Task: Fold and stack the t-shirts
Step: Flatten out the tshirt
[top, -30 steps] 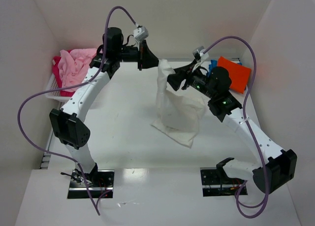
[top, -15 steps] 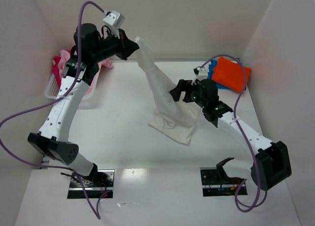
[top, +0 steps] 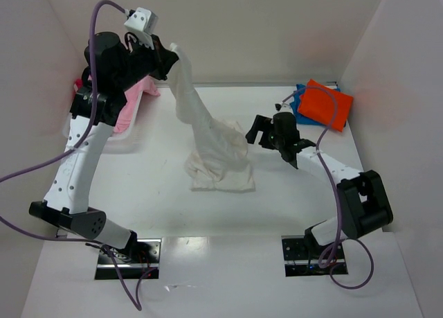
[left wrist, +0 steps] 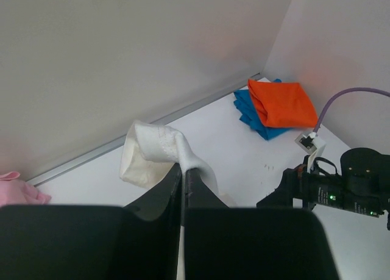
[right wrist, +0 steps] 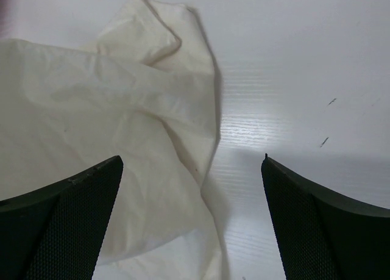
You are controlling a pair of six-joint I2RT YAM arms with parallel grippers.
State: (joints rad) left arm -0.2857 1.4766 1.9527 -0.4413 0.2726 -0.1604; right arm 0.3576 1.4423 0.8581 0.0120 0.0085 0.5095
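Far left, the basket [top: 69,129] is holding a pink t-shirt [top: 129,104]. The left gripper [top: 168,58] is clamping the cream-white t-shirt [top: 216,150]; the right gripper [right wrist: 192,163] is gaping wide, gripping nothing.

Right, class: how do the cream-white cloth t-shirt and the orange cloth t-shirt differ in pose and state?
The cream-white cloth t-shirt is unfolded and crumpled; the orange cloth t-shirt is folded flat. The cream-white one hangs from the shut left hand, its lower end on the white table; the orange one lies on a blue cloth t-shirt. Both are plain cloth.

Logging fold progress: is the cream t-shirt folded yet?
Unfolded: the cream t-shirt hangs from the left claw, lower end crumpled on the table.
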